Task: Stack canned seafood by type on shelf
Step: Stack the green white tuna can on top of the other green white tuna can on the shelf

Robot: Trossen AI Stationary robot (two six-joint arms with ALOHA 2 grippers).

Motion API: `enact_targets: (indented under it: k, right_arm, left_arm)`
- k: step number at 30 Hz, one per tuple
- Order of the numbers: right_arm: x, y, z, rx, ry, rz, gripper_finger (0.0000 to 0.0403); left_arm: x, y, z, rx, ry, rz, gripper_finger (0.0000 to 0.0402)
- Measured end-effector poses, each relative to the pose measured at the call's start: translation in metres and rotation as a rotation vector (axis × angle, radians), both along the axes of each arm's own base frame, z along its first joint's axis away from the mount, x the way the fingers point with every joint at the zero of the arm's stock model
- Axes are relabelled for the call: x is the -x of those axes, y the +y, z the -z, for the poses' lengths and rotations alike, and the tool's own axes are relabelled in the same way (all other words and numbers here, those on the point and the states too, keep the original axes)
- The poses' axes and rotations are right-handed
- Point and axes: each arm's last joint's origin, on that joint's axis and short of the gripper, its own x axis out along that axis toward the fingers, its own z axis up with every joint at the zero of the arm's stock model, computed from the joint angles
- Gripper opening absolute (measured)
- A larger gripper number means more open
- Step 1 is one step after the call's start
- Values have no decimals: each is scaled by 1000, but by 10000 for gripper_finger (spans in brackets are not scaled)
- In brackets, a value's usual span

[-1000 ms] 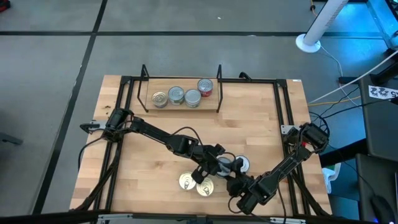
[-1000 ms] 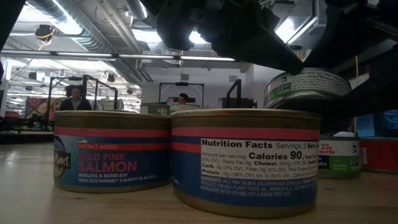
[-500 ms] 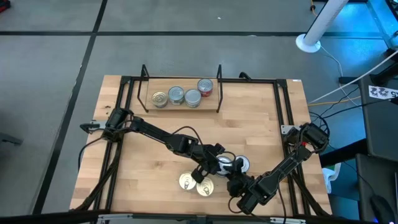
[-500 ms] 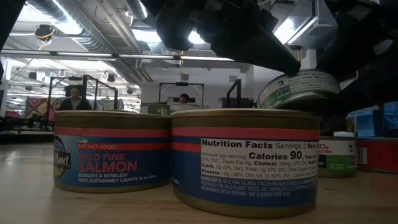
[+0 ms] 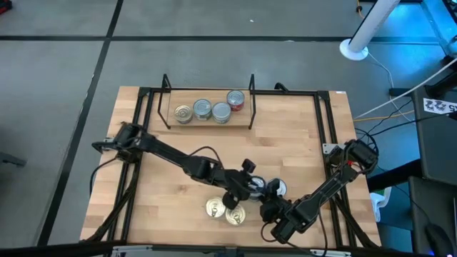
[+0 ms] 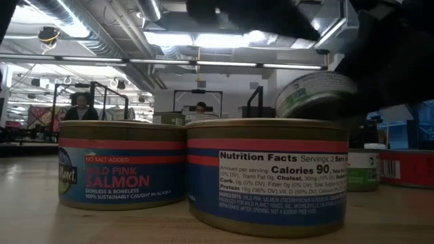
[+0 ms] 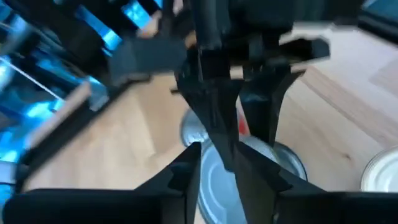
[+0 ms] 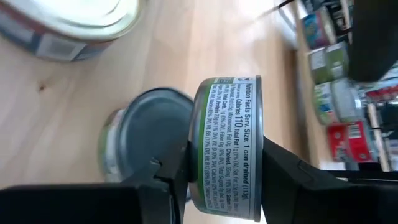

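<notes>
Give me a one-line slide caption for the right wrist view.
Right gripper clamps a green-labelled can on edge above the wooden tabletop, another can lying just behind it.

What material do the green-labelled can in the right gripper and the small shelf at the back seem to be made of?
The green-labelled can, clamped in the right gripper, looks like metal: grey shiny end and rolled rims, with a printed, probably paper, label around its side. The shelf seems to be a light wooden board with visible pale grain, between thin black uprights, likely painted metal.

Tabletop (image 5: 178,185) pale matt wood; tins (image 6: 268,176) shiny metal, glossy paper labels.
</notes>
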Motion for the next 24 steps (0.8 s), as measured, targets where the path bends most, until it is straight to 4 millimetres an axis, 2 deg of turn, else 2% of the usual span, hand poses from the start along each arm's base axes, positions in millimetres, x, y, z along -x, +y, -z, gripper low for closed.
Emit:
enact_targets:
  k: [6,14,18,24]
  right_arm:
    - [-4,-3,-14,49,-57,20,141]
    - [-28,-20,-35,237,-28,30,141]
    - [-48,-41,-42,310,24,50,142]
    - [-82,-87,-53,369,84,128,142]
  left_arm:
    - [21,2,-42,-88,-72,-100,104]
    - [61,23,-85,-167,-32,-268,78]
    - [82,38,-97,-158,37,-332,58]
    - [112,68,-108,-96,155,-490,17]
